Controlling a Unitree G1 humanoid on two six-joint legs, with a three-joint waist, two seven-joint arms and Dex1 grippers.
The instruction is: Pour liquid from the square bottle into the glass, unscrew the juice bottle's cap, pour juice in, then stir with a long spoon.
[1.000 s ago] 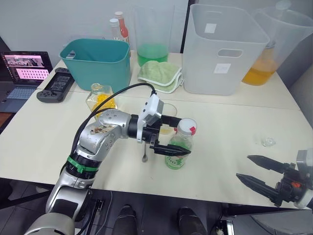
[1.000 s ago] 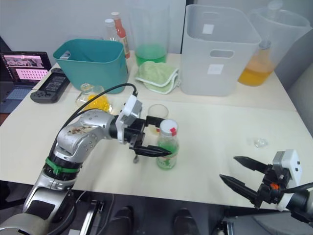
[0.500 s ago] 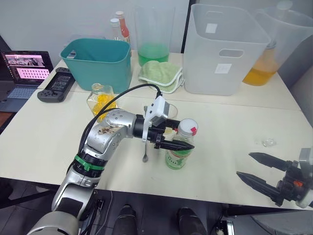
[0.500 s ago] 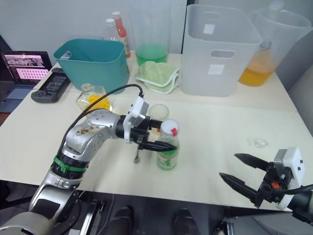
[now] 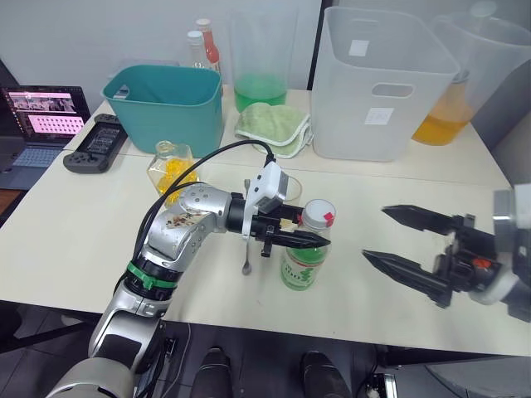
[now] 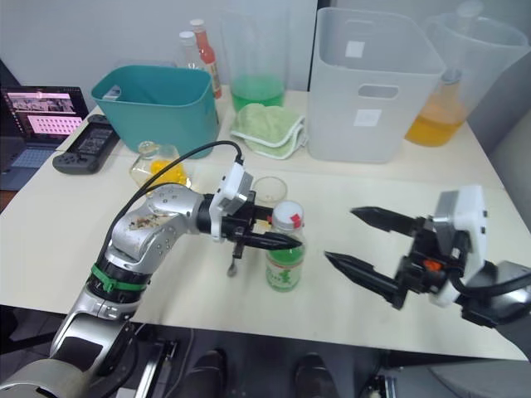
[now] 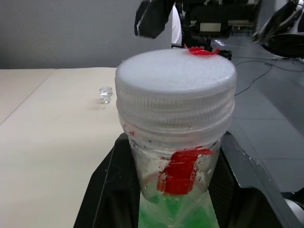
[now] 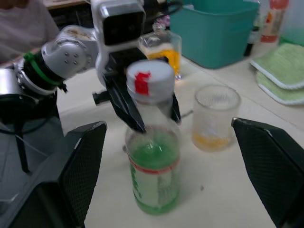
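Observation:
The juice bottle [image 5: 304,259] stands upright near the table's front, with green liquid and a white cap [image 7: 175,83] marked with red. My left gripper [image 5: 314,241] is shut around its neck just under the cap, one finger [image 7: 102,190] on each side. Behind it stands the glass [image 5: 287,196] with a little yellow liquid. The square bottle [image 5: 172,165] with yellow contents sits further left. The long spoon [image 5: 246,253] lies on the table under my left wrist, partly hidden. To the right of the juice bottle my right gripper [image 5: 375,232] hangs open, pointing at it.
A teal bin [image 5: 166,95], a green cloth [image 5: 272,124], a jug of green liquid [image 5: 259,62], a white bin [image 5: 382,83] and an orange jug [image 5: 444,112] line the back. A laptop [image 5: 46,112] and controller [image 5: 95,145] lie far left. A small clear stopper [image 7: 106,93] rests on the table.
My left gripper has closed around the juice bottle's neck. My right gripper has risen from the front right edge and moved left toward the bottle, still open.

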